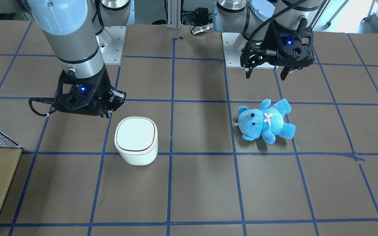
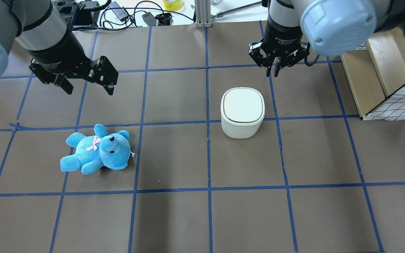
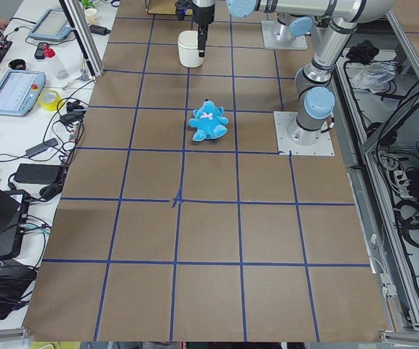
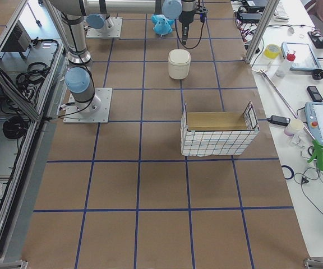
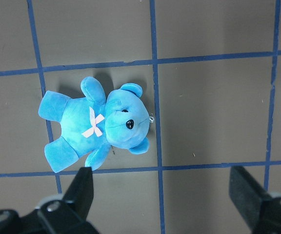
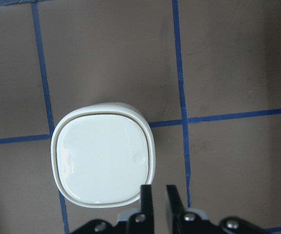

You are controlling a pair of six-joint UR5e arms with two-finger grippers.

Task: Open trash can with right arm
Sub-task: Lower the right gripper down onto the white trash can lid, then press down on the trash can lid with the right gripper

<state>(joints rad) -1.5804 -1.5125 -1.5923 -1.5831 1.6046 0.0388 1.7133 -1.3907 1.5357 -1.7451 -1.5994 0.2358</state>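
Note:
The white trash can (image 1: 136, 139) stands on the brown table with its flat lid down; it also shows in the overhead view (image 2: 243, 105) and the right wrist view (image 6: 104, 158). My right gripper (image 1: 107, 113) hangs above it without touching, near one corner of the lid. In the overhead view (image 2: 273, 73) and the right wrist view (image 6: 159, 187) its fingers stand close together and hold nothing. My left gripper (image 2: 90, 91) is open and empty above the table near the blue plush bear (image 2: 95, 149).
The blue bear (image 1: 266, 119) lies on its back about two grid squares from the can. A wooden box with a wire-grid side (image 2: 381, 70) stands on the table on my right. The arm bases (image 1: 112, 42) sit at the table's robot side.

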